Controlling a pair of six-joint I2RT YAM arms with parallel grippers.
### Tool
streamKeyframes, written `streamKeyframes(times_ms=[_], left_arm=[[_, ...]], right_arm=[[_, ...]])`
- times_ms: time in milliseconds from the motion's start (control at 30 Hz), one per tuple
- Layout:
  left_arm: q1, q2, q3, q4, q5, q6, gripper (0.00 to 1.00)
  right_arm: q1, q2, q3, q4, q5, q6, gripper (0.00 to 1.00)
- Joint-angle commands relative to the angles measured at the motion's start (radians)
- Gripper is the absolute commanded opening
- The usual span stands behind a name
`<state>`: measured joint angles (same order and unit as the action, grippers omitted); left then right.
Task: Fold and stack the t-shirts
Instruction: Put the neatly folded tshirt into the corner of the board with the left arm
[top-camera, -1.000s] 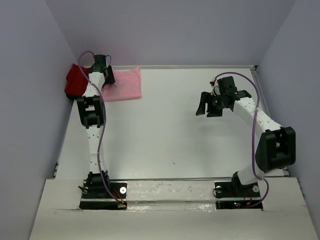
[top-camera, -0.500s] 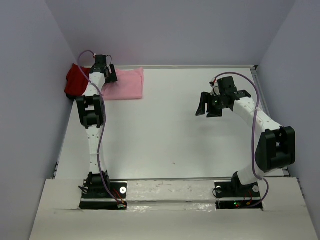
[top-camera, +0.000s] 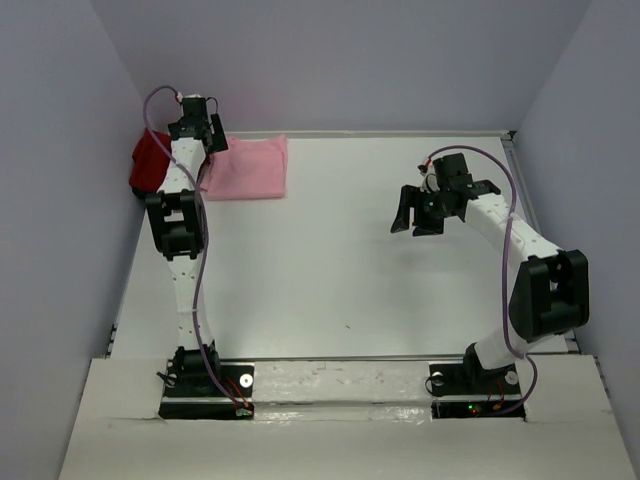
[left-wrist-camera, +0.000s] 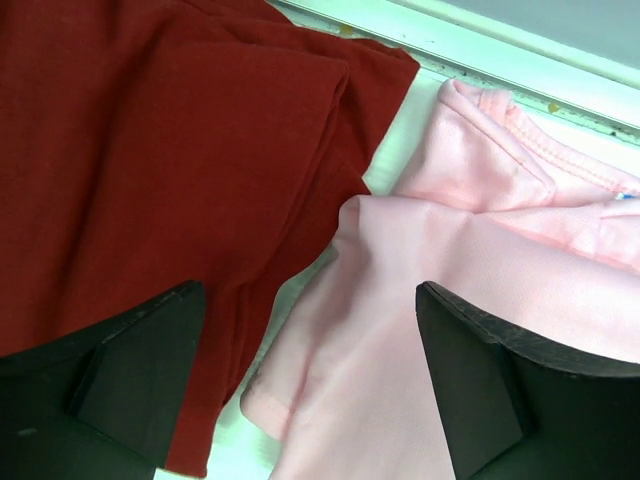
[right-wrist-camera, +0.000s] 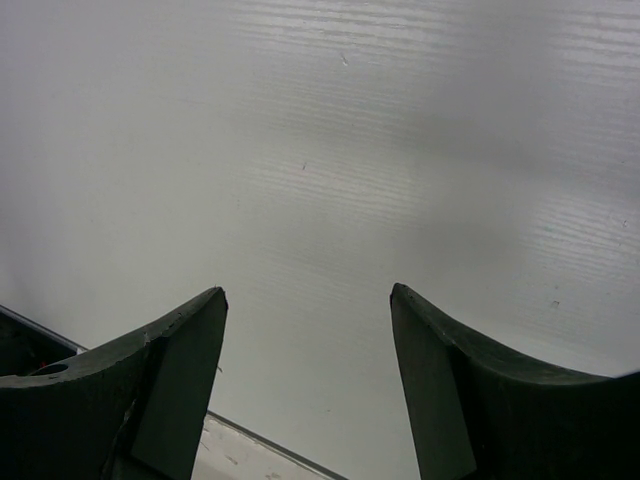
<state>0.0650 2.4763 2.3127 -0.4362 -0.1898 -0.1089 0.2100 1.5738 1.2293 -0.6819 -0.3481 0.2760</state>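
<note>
My left fingers (left-wrist-camera: 140, 370) have drawn back toward the far-left corner. They are spread wide above the spot where the deep red shirt (left-wrist-camera: 150, 150) meets the pink shirt (left-wrist-camera: 480, 270) on the desk (top-camera: 330, 260). My right fingers (right-wrist-camera: 170, 380) hang unchanged, released, over the desk.

Pink shirt (top-camera: 250, 168) lies beside, perhaps touching, red shirt (top-camera: 146, 166).
</note>
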Motion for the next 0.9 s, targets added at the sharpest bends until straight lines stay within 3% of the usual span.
streamKeyframes(times_ms=[0, 367, 500, 867], left_arm=[[-0.011, -0.151, -0.042, 0.027, 0.027, -0.023, 0.99], [-0.212, -0.42, -0.374, -0.042, 0.023, -0.107, 0.99], [-0.249, -0.5, -0.441, -0.119, 0.088, -0.175, 0.99], [-0.303, -0.884, -0.866, -0.11, 0.118, -0.229, 0.99]], right_arm=[[-0.004, 0.009, 0.041, 0.002, -0.012, -0.015, 0.72], [-0.004, 0.034, 0.055, 0.036, -0.025, -0.014, 0.73], [-0.004, 0.035, 0.067, 0.041, -0.026, -0.023, 0.73], [-0.004, -0.001, 0.021, 0.07, -0.022, -0.037, 0.73]])
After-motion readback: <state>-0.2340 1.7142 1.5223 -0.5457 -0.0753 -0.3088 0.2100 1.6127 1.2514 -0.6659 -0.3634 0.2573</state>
